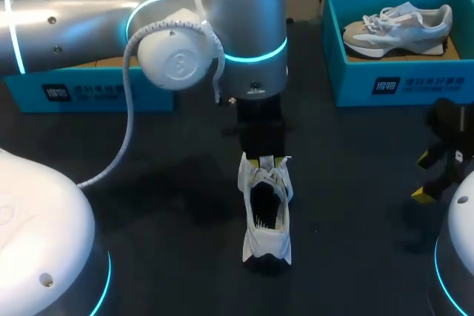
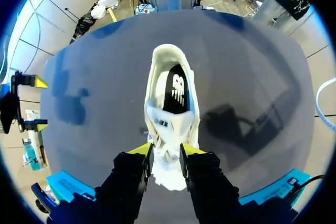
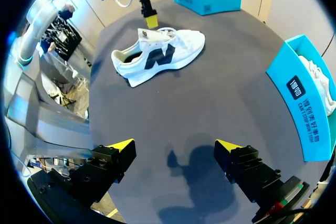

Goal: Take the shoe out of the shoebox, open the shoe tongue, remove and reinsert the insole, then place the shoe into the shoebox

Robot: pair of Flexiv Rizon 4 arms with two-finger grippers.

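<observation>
A dark grey table carries a white shoe near its middle, standing on its sole with the heel toward the robot. The left gripper comes down over the shoe's front half, its yellow-tipped fingers pressed against the tongue from both sides, pinching it. Behind the tongue the shoe's mouth gapes, and the black insole shows inside. The right gripper hangs well to the right of the shoe, fingers spread wide with nothing between them. Beyond the shoe and to its right sits a teal shoebox with a grey-and-white sneaker in it. A second teal box lies beyond the shoe to its left, partly hidden by the left arm.
</observation>
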